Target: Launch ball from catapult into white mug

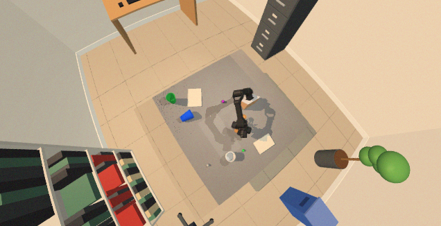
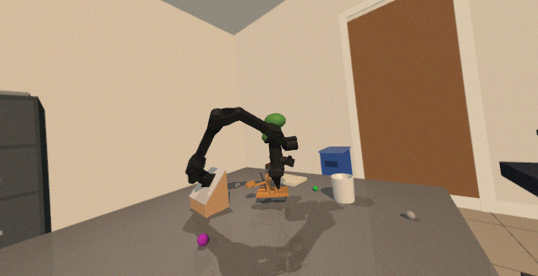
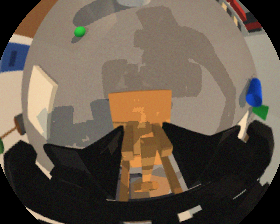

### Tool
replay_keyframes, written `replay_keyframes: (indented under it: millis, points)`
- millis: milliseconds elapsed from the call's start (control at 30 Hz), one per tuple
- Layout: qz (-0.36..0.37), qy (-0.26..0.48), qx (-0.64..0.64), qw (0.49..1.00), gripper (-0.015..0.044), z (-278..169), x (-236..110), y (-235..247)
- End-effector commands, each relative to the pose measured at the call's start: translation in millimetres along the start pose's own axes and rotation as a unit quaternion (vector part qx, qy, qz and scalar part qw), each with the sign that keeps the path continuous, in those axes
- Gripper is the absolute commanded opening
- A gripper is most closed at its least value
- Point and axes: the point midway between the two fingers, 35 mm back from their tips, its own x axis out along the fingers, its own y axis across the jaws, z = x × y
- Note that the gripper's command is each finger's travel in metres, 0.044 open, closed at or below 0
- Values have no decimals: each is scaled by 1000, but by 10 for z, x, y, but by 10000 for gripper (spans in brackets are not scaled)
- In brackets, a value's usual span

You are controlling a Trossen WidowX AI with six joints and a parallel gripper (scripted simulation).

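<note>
The orange catapult (image 2: 263,194) (image 3: 141,107) is between the fingers of my gripper (image 2: 277,184) (image 3: 143,127), which is shut on its frame. Its base looks slightly off the grey surface in the exterior view, with a dark strip beneath. Its throwing arm's cup end (image 2: 250,184) (image 1: 244,116) points away from the white mug (image 1: 230,157) (image 2: 343,190) (image 3: 133,2), which stands upright beyond the front plate. Whether the cup holds a ball cannot be told. A green ball (image 1: 243,150) (image 2: 315,188) (image 3: 79,31) lies near the mug, a magenta ball (image 1: 223,101) (image 2: 203,240) near the arm's base, and a grey ball (image 1: 208,165) (image 2: 410,215) beyond the mug.
An orange and white wedge block (image 1: 245,104) (image 2: 217,199) stands by the arm's base. A cream pad (image 1: 264,144) (image 2: 294,179) (image 3: 42,97) lies beside the catapult, another pad (image 1: 194,97) farther off. A blue cup (image 1: 186,116) (image 3: 254,92) and a green cup (image 1: 170,98) (image 3: 260,111) are at the far side.
</note>
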Motion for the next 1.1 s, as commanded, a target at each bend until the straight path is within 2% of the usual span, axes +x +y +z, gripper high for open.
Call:
replay_keyframes:
  millis: [0,767,967,1067]
  points:
    - [-1,-4,-2,1000,0,15,23,10]
    - [-2,-4,-3,1000,0,13,400,8]
    - [1,0,1,1000,0,10,390,4]
    - [1,0,1,1000,79,10,390,4]
